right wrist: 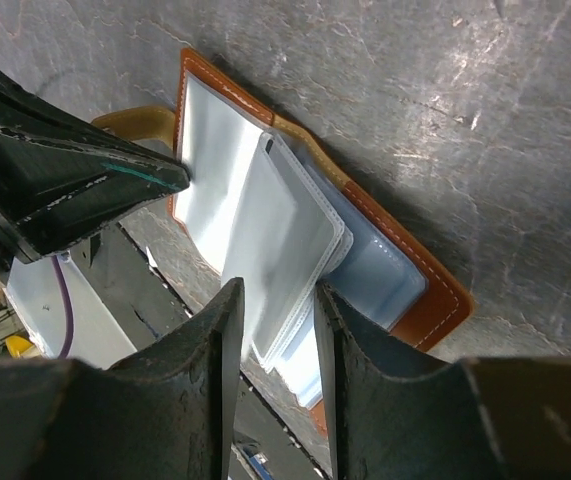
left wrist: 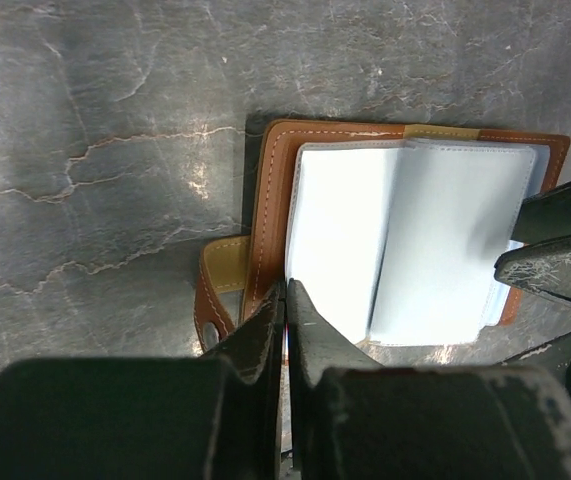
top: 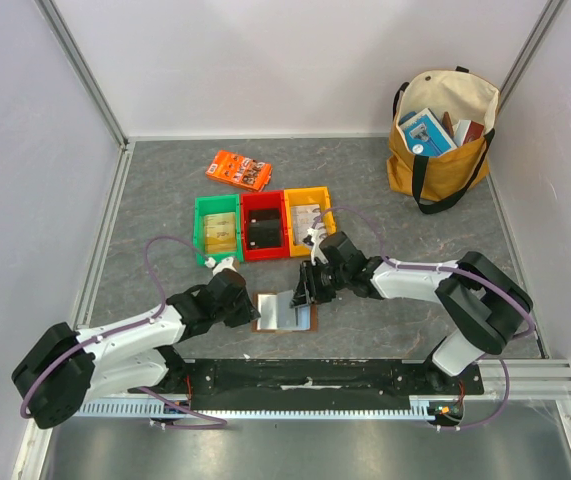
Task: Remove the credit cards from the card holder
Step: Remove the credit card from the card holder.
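At the near left of the grey stone-patterned desk [top: 165,200]:

- The left arm [top: 115,345] reaches in low. The left jaws are closed together, with their tips on the near-left edge of the card holder [top: 285,312]. I cannot tell whether they nip the leather.
- The green bin [top: 198,232] is first in a row of three touching bins. It holds something pale yellowish that I can't make out.
- The orange box [top: 238,170] lies flat behind the bins, well apart from the holder. Its print is too small to read.
- The red bin [top: 263,197] is in the middle, with a dark card [top: 262,232] lying in it.
- The card holder lies open on the desk just in front of the bins, between the two arms. It has a brown cover, pale blue lining and clear sleeves, and a tan strap [left wrist: 215,290] sticks out on its left. No lettering shows on it.
- The yellow bin [top: 305,192] holds a silvery card [top: 305,218].
- The right arm [top: 415,280] comes in from the right. The right jaws stand narrowly apart over the holder, one either side of a raised sleeve [right wrist: 275,250], not clamped on it.
- The tan tote bag [top: 443,150] with black straps stands at the far right, stuffed with boxes whose labels are unreadable.
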Controlling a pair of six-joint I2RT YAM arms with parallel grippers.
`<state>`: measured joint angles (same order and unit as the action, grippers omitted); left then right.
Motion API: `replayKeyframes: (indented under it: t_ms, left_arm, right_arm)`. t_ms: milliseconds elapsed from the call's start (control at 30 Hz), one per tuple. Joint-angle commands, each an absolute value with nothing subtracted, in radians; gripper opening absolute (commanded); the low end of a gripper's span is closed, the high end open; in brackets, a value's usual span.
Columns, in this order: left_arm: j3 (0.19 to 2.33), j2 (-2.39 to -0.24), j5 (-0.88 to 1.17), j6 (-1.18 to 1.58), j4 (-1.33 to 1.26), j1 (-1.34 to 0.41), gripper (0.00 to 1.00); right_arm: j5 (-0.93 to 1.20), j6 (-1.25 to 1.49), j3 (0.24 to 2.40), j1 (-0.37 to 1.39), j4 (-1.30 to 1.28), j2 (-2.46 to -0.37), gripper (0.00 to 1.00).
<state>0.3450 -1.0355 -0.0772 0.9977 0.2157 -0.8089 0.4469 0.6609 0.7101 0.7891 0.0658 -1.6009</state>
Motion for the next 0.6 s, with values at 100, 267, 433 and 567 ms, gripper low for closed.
replayKeyframes:
  t_ms: [100,267,433,567]
  left_arm:
    - [0.337,-1.051,-0.049,1.011,0.161,-0.808,0.05]
    - [0.327,-1.051,-0.023,1.029,0.138,-0.808,0.04]
    - [0.308,-1.045,-0.005,1.057,0.097,-0.808,0.03]
    - [0.298,-1.037,-0.005,1.069,0.084,-0.808,0.03]
  right_arm:
    - [0.479,0.646,0.776,0.808,0.069,-1.562,0.40]
    - [0.503,0.640,0.790,0.819,0.080,-1.565,0.39]
    - [0.537,0.649,0.808,0.839,0.121,-1.583,0.40]
    - [0.532,0.646,0.811,0.845,0.118,-1.598,0.40]
